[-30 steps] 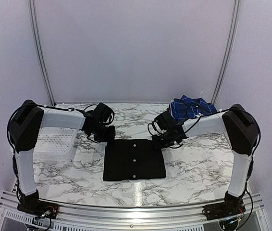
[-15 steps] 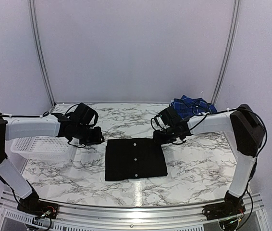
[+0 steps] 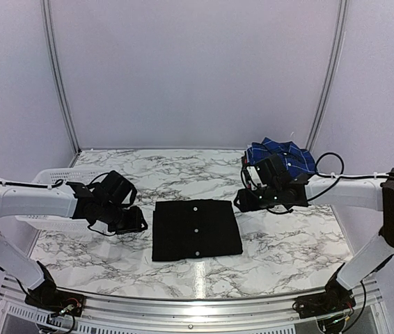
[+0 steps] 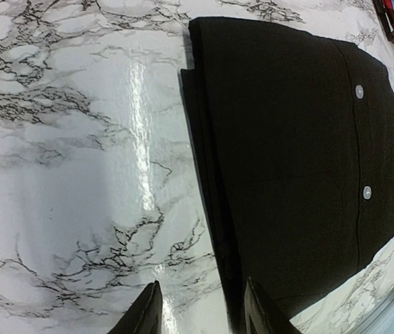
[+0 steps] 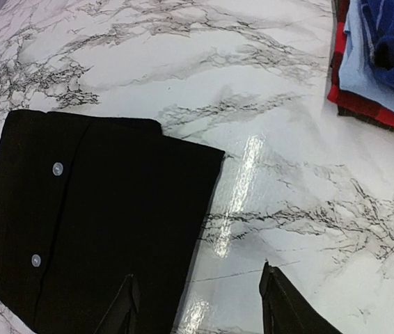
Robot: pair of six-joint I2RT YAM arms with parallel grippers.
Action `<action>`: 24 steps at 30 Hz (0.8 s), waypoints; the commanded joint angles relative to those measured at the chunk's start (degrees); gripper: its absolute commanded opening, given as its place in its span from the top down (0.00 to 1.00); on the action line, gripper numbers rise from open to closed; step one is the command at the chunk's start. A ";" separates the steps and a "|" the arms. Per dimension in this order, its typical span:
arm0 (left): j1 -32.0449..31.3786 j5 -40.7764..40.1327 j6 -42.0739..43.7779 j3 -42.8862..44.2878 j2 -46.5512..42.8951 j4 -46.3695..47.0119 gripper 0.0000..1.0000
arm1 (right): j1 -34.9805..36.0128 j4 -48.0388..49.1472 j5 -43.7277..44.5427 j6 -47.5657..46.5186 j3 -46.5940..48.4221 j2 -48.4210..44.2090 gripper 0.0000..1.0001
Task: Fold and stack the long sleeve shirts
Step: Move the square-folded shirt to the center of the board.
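Note:
A black shirt with small white buttons lies folded into a flat square on the marble table. It also shows in the left wrist view and the right wrist view. My left gripper is open and empty, just left of the shirt's left edge. My right gripper is open and empty, at the shirt's far right corner. A stack of folded shirts, blue plaid on top, sits at the back right; light blue and red layers show under it.
A white mesh basket stands at the left behind my left arm. The table's front edge has a metal rail. Curtain walls close the back and sides.
Both arms have pulled outward and risen: the left gripper moved left and nearer along the shirt's left edge, the right gripper moved right, off the shirt's far right corner. The shirt lies still.

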 commanded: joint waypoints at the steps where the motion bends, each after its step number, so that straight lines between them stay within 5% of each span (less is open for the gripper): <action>1: -2.21 1.52 -1.23 1.48 1.50 -0.13 0.56 | 0.19 0.23 1.21 1.33 -1.84 -3.89 0.44; 16: -6.15 -1.69 -2.57 7.28 14.50 1.69 0.63 | 0.22 -0.35 1.59 1.97 -5.78 -8.58 0.44; 24: -5.91 -6.27 -3.76 7.79 14.61 1.67 0.99 | -0.10 -0.64 4.51 1.77 -5.90 -8.58 0.42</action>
